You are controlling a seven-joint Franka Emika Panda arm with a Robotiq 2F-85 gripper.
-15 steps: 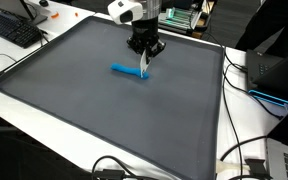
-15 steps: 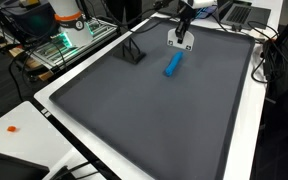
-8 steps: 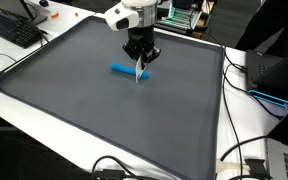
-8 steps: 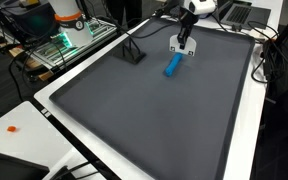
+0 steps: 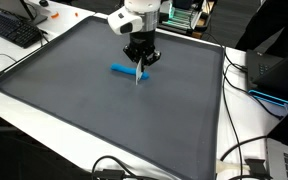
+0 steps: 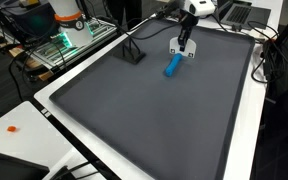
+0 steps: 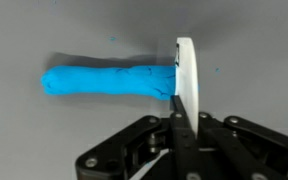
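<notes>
The gripper (image 7: 181, 122) is clamping a white blade (image 7: 185, 70) upright, its edge touching the blue roll (image 7: 104, 81) at the roll's 3 o'clock end. The roll is lying on the mat (image 5: 74, 100), showing no cut.

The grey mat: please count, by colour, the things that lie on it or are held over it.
Blue: 1, the roll
White: 1, the flat piece held in the pincer
Black: 1, the stand
Total: 3
</notes>
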